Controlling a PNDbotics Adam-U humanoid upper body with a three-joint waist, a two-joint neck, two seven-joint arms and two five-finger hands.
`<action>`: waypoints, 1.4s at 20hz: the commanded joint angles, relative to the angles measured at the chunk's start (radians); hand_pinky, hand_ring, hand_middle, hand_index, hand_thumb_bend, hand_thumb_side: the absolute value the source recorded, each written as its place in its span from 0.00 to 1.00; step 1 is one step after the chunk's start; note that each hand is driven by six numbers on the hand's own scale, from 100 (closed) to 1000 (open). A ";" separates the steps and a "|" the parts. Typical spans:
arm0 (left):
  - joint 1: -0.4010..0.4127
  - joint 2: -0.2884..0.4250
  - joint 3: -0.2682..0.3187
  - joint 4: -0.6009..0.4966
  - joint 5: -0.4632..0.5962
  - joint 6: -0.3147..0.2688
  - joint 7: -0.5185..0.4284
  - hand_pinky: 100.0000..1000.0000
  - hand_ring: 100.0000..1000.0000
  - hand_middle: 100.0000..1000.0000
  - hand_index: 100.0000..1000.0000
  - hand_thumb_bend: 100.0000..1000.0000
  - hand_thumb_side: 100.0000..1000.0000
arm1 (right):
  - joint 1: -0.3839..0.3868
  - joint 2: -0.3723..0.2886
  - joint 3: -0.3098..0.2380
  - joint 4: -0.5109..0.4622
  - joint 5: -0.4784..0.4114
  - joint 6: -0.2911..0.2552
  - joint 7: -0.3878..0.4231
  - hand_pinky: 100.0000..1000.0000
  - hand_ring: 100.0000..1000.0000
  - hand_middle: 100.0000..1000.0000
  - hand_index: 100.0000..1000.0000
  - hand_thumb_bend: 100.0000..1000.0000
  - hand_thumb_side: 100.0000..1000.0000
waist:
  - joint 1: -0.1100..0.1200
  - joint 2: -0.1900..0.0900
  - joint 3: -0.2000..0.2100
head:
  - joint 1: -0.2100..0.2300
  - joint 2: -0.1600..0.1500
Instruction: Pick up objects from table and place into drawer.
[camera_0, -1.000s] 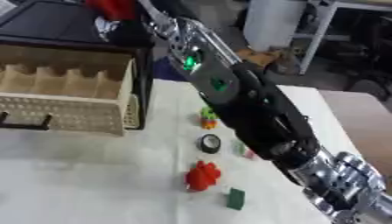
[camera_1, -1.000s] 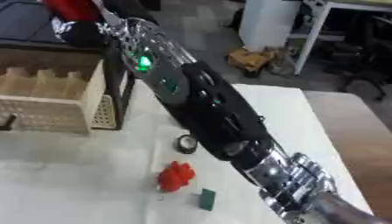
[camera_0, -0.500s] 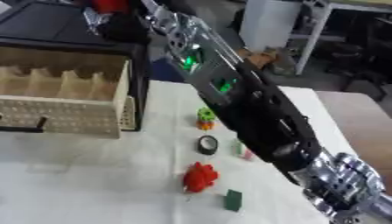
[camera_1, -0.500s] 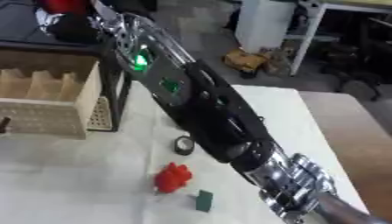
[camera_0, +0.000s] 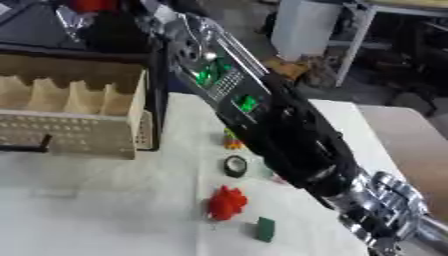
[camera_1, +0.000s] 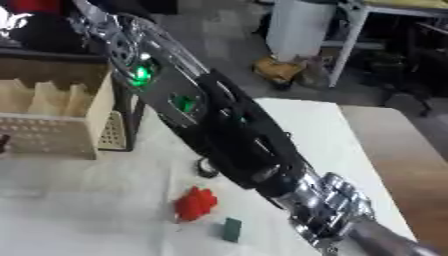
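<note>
One open drawer (camera_0: 96, 135) sits at the left of the white table (camera_0: 105, 210), pulled out from a dark cabinet (camera_0: 52, 35). It is a pale wooden box with upright dividers inside and a perforated front carrying a dark handle (camera_0: 24, 148).

Five small things can be counted on the table in front of it, all well apart from the drawer. A red lumpy toy (camera_0: 227, 202) lies toward the front edge. A small dark green block (camera_0: 265, 229) stands just beside it to the right, its long side running roughly toward and away from the camera. A black ring (camera_0: 234, 165) with a pale centre lies flat farther back. Behind that is a small piece in yellow, red and green (camera_0: 232, 141), half hidden by the arm, so its shape cannot be made out. A pink and pale piece is mostly hidden by the arm.

One robot arm (camera_0: 289, 135) crosses from the upper left down to the lower right, black with green lights. It has silver joints (camera_1: 328, 212) at the lower right corner. The hand at the upper left is partly cut off by the edge, so whether its fingers are open or closed cannot be told. The other arm does not show.
</note>
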 joint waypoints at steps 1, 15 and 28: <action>-0.012 0.003 0.015 -0.013 -0.005 -0.015 0.023 0.53 0.50 0.56 0.74 0.00 1.00 | -0.009 0.001 -0.009 -0.005 -0.005 -0.002 -0.017 0.32 0.46 0.37 0.57 0.00 0.42 | 0.009 -0.020 0.006 | -0.013 -0.013; -0.008 0.000 0.013 -0.013 -0.010 -0.006 0.049 0.53 0.49 0.56 0.73 0.00 1.00 | 0.009 0.011 -0.009 0.059 0.038 -0.018 -0.027 0.37 0.49 0.39 0.59 0.00 0.45 | 0.011 -0.018 0.012 | -0.031 -0.018; -0.016 -0.003 0.015 -0.013 -0.010 -0.015 0.074 0.52 0.48 0.54 0.71 0.00 1.00 | 0.018 0.025 -0.016 0.186 0.077 -0.086 0.054 0.54 0.63 0.52 0.76 0.00 0.63 | 0.006 -0.011 0.018 | -0.039 -0.023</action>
